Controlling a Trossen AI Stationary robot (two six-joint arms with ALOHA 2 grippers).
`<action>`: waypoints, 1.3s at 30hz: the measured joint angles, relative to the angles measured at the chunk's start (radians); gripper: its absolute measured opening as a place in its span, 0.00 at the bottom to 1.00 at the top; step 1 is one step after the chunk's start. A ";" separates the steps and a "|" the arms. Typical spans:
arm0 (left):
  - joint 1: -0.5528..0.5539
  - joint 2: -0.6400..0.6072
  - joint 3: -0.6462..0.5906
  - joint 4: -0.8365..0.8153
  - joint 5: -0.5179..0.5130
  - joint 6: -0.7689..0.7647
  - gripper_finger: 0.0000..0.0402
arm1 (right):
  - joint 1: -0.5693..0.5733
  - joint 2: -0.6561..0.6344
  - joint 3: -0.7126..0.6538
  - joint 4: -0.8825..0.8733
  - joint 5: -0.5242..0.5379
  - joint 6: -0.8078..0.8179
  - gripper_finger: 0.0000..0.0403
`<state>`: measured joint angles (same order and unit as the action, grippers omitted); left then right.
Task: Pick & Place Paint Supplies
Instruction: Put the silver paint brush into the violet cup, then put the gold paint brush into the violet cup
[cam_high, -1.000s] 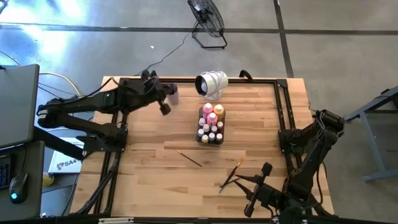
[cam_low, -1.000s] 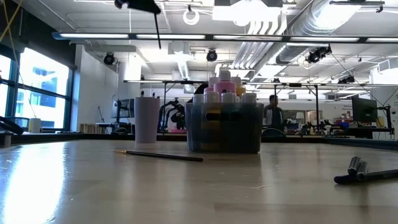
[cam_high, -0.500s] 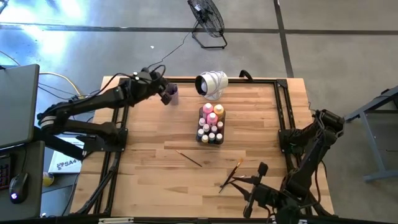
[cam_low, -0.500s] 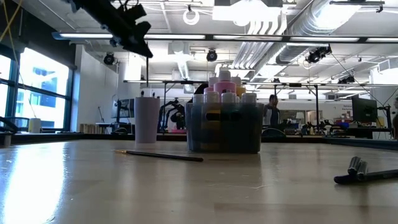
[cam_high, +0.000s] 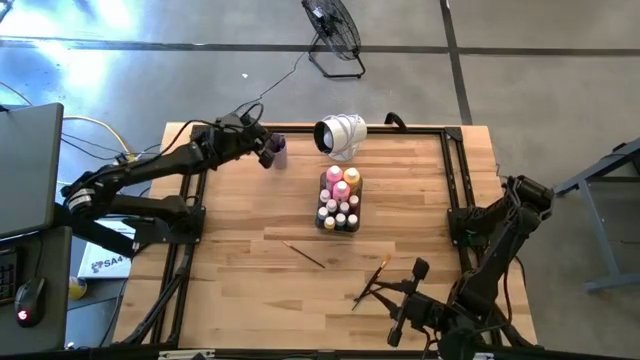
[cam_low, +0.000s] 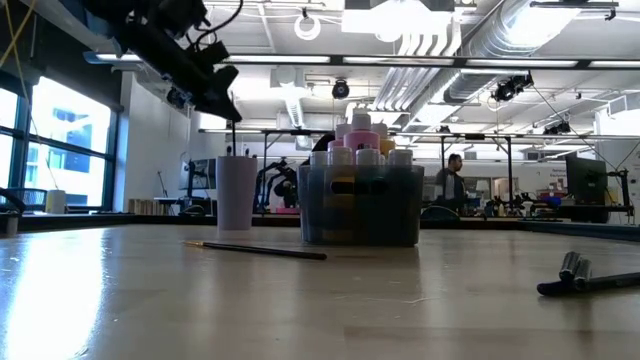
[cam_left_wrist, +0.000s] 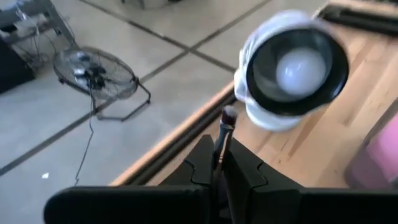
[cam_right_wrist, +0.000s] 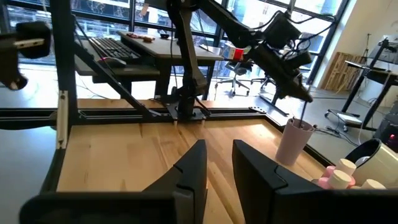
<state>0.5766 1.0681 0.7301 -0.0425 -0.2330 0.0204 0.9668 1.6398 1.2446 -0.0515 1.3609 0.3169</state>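
Compared with a second ago, the left gripper (cam_high: 266, 152) has moved lower and now hangs directly above the lilac cup (cam_high: 278, 151); in the low view it has come down from the top edge to sit just above the cup's rim (cam_low: 237, 157). Its jaws are closed on a thin paintbrush (cam_left_wrist: 224, 134), which points down toward the cup mouth — the right wrist view shows the brush (cam_right_wrist: 303, 111) reaching to the rim. The right gripper (cam_high: 372, 290) has drawn back slightly along the near edge; its fingers (cam_right_wrist: 193, 163) stand partly apart with nothing between them.

Task items: the paint bottles (cam_high: 340, 198) — pink and orange at the far end, white-capped ones nearer — stand packed in the grey tray (cam_low: 361, 208) at table centre. One paintbrush (cam_high: 303, 255) lies flat on the wood nearer than the tray; a second, orange-tipped brush (cam_high: 371, 281) lies near the right gripper, close to the near edge.

Edges and room: a white lamp-like object (cam_high: 341, 136) lies at the far edge, straight beyond the tray. The table (cam_high: 230, 230) is bare wood on its left half and on its right side beyond the tray. A floor fan (cam_high: 333, 28) stands beyond the far edge.
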 joint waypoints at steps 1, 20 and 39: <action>0.000 0.011 -0.005 -0.003 0.001 -0.002 0.03 | -0.005 0.000 0.000 -0.003 -0.001 0.002 0.17; 0.000 0.135 -0.015 0.103 -0.040 -0.058 0.38 | -0.031 0.000 0.000 -0.005 -0.084 0.004 0.17; 0.000 -0.298 0.066 -0.370 0.213 0.089 0.03 | -0.031 0.000 0.000 -0.006 -0.086 -0.026 0.17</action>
<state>0.5762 0.7706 0.7963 -0.4127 -0.0205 0.1098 0.9356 1.6398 1.2446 -0.0578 1.2754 0.2907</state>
